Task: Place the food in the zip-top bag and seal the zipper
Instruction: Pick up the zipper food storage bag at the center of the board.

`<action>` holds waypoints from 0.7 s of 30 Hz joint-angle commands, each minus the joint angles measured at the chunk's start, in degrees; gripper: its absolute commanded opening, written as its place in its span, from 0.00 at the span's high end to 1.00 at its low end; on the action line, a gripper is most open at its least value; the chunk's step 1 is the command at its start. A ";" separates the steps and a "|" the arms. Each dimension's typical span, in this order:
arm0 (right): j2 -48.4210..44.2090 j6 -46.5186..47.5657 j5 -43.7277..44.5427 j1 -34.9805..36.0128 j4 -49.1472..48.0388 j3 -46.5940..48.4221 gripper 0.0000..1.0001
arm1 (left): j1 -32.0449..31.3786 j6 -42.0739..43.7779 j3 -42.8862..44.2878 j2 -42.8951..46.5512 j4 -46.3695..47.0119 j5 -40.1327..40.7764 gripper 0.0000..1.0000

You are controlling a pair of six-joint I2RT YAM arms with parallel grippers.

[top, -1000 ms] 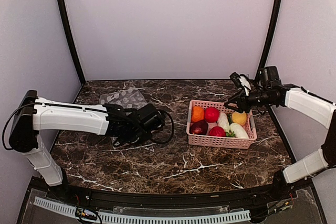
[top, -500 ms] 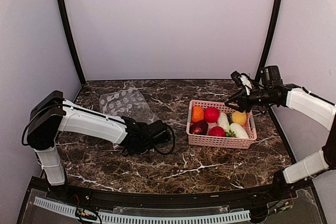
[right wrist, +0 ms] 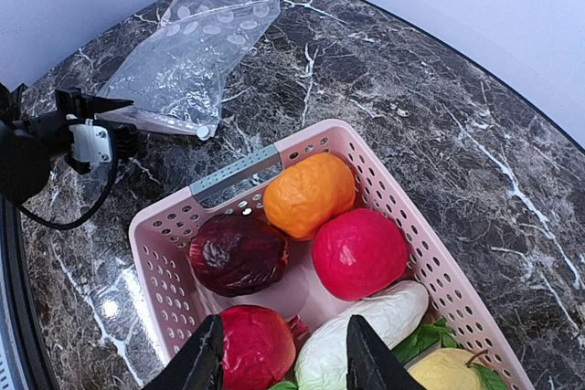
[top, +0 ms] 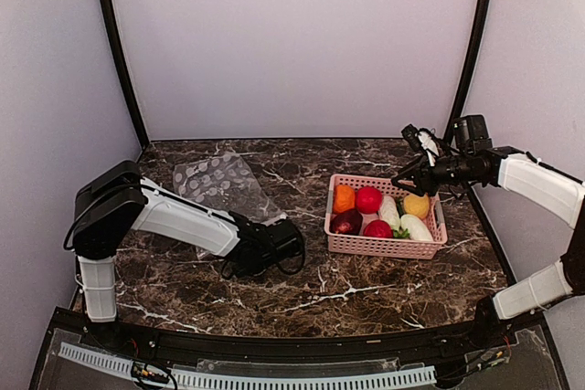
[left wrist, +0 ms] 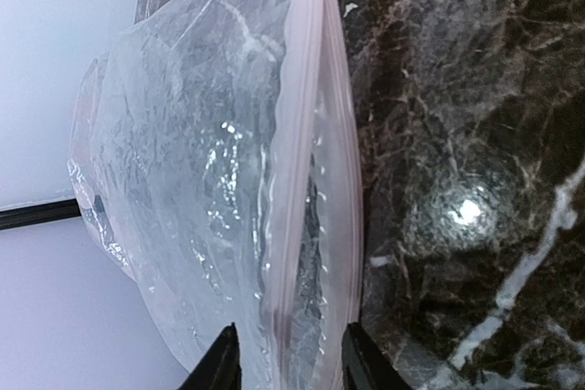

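Observation:
The zip-top bag [top: 219, 184] lies flat at the back left, clear with pale dots. Its pinkish zipper [left wrist: 302, 180] runs straight down the left wrist view and passes between the tips of my left gripper [left wrist: 291, 367]. That gripper is open, its jaws straddling the bag's mouth edge, low at the bag's near right corner [top: 272, 237]. The food sits in the pink basket [right wrist: 164, 226]: an orange piece [right wrist: 309, 195], a red one [right wrist: 359, 253], a maroon one [right wrist: 238, 253] and a white-green one [right wrist: 366, 340]. My right gripper [right wrist: 283, 358] hangs open above them, holding nothing.
The basket [top: 340, 242] stands right of centre on the dark marble table. A black cable [top: 297, 258] loops beside the left wrist. Pale walls and black corner posts [top: 119, 52] close in the back and sides.
The left arm has moved down, bringing its gripper to the bag's near right corner, and its jaws have narrowed around the zipper edge. The right arm has not moved.

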State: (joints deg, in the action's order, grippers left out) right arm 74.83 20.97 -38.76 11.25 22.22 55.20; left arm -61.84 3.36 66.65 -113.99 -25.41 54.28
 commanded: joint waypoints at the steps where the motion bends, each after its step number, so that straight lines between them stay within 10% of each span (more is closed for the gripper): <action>1: 0.02 0.73 0.15 -0.31 -1.52 -0.64 0.56 | 1.33 -2.31 2.18 0.26 -2.32 3.36 0.67; 11: 0.43 0.63 -0.23 -0.28 -1.52 -0.26 0.57 | 6.72 -2.96 2.18 6.24 -3.23 -1.40 0.98; 21: 3.44 3.29 -2.13 -0.13 6.20 7.75 0.58 | 8.76 0.16 13.66 12.93 -10.38 -12.05 0.99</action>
State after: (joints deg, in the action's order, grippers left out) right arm 76.55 23.53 -38.13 11.25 24.86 58.33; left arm -53.47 2.37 75.18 -105.03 -31.48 49.04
